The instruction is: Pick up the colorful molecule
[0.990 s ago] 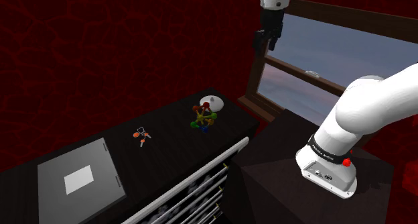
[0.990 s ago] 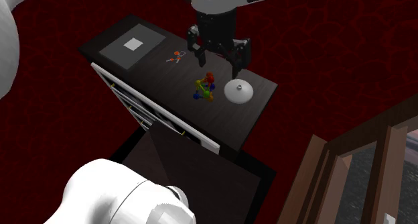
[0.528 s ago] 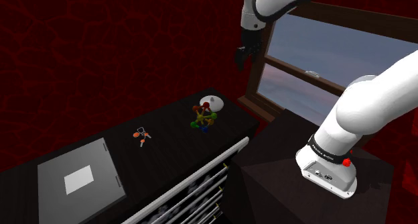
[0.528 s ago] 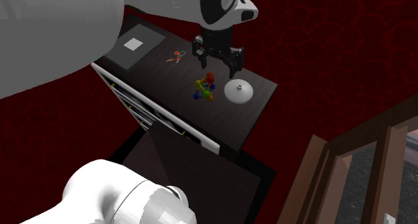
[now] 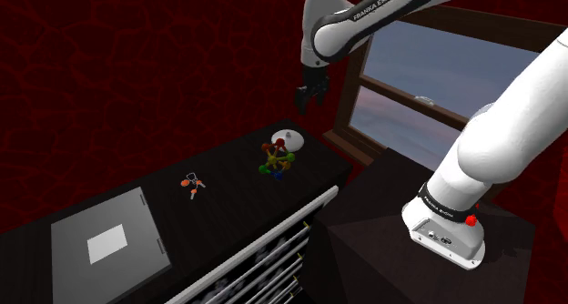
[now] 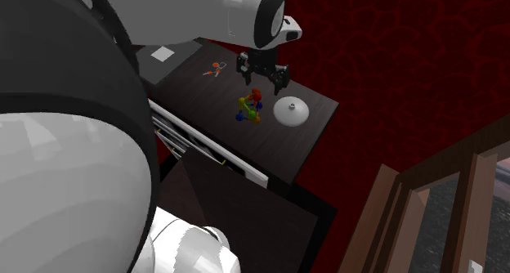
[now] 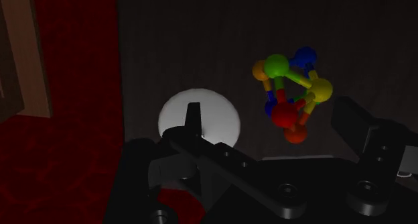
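The colorful molecule [image 5: 276, 159], balls of red, green, yellow, blue and orange joined by sticks, rests on the dark dresser top [image 5: 228, 197] near its far end. It also appears in the second exterior view [image 6: 250, 106] and the wrist view [image 7: 289, 95]. My gripper [image 5: 306, 97] hangs open well above the molecule, touching nothing. From the second exterior view the gripper [image 6: 263, 80] hovers just behind the molecule. In the wrist view the molecule lies between the spread fingers [image 7: 193, 122], nearer the right-hand one.
A white domed disc [image 5: 288, 140] sits beside the molecule at the dresser's end. A small orange object [image 5: 193, 183] lies mid-top, and a grey panel [image 5: 109, 243] further along. A wooden window frame [image 5: 360, 93] and red wall stand behind; partly open drawers [image 5: 273, 257] are below.
The arm has swung down and toward the shoulder view's left, bringing the open gripper lower and closer over the molecule. The objects on the dresser have not moved.
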You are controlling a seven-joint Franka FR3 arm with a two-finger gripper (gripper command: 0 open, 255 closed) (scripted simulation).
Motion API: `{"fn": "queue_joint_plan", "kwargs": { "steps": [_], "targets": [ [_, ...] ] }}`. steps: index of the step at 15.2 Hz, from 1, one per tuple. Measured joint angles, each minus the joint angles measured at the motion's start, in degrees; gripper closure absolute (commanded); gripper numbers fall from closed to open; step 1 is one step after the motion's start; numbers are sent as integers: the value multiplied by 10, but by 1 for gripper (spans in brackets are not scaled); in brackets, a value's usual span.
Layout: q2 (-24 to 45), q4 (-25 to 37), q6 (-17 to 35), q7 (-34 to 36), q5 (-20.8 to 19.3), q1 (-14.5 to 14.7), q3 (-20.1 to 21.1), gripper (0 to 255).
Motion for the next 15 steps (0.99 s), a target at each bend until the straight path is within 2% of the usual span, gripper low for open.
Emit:
{"fn": "queue_joint_plan", "kwargs": {
  "steps": [8,15],
  "targets": [
    [177,81,98,11,1,14,13,0],
    [330,188,144,16,-4,28,19,0]
  ]
}}
